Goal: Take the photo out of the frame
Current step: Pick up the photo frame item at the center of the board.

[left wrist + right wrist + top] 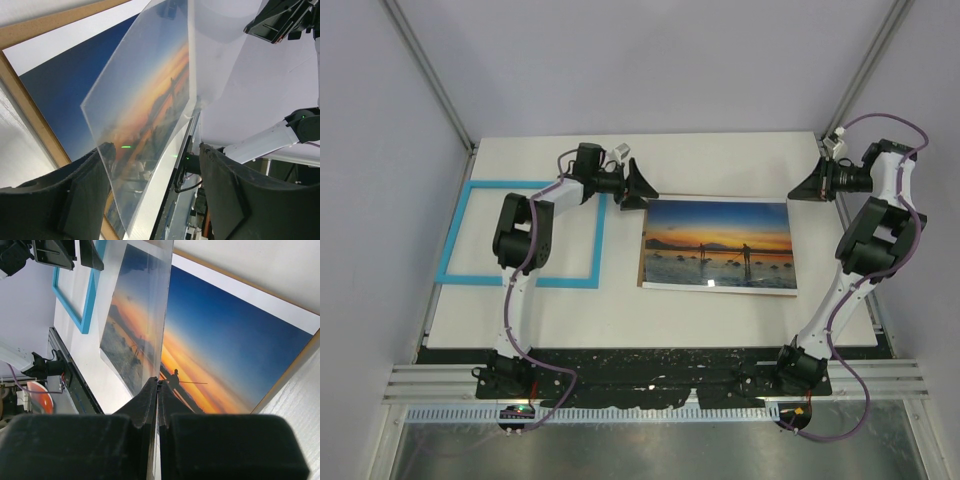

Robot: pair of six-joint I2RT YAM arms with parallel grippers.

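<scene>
- Light-blue frame (505,185) lies flat at left; photo (720,245) lies flat right of it.
- Photo's far-left corner: left claw (155,160), jaws apart astride clear sheet (135,315).
- Photo's far-right corner: right claw (158,385), clamped on clear sheet.

A clear sheet (137,315) stands on edge and tilted across the upper middle of the overhead view. It runs from the right gripper (158,385), whose fingers are pinched together on its edge, to the left gripper (152,155), where it passes through the gap between the parted fingers. It closes the space between the two grippers, over the upper edge of the photo (720,243). The photo's lower part lies under the tilted sheet. A bare strip of table (620,250) runs between the photo and the frame (455,235). The left arm (520,235) crosses the frame's right side, and the right arm (870,235) blocks the right edge
</scene>
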